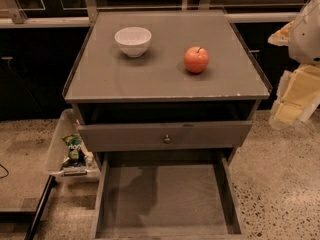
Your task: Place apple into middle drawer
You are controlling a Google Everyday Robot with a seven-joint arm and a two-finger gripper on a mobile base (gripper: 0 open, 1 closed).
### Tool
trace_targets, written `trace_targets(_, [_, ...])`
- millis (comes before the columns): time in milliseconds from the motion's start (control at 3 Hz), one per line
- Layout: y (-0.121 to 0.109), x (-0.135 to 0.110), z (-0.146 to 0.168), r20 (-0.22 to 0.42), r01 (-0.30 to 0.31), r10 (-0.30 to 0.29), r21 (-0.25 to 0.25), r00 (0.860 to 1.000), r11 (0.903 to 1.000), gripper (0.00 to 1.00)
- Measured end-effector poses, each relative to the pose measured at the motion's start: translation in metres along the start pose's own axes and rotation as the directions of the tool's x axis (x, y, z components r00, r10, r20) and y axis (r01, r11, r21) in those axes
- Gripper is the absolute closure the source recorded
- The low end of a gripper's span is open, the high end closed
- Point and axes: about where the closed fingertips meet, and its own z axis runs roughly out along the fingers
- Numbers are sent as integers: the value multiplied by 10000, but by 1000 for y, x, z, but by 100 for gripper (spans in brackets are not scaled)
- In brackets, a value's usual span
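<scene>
The red-orange apple (pixel 196 59) stands upright on the grey cabinet top (pixel 150 79), right of centre. The middle drawer (pixel 167 196) is pulled wide open at the bottom of the view, and its flat floor is bare. Above it, the drawer with the small round knob (pixel 166 139) is out only a little. My gripper (pixel 292 99) and arm show as white and cream parts at the right edge. They are off the cabinet's right side, higher than the top and well apart from the apple.
A white bowl (pixel 133 40) stands on the cabinet top at the back left. A clear plastic bin (pixel 70 149) holding a green packet sits on the floor left of the cabinet. The floor around it is speckled stone, and dark cabinets stand behind.
</scene>
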Motion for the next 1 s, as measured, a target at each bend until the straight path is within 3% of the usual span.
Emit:
trace_targets(333, [-31,-15,16,475,574,-600,544,9971,9969,0])
trace_targets(1000, [-110,-33,70,1335,1062,-1201,1071,9837,9886,0])
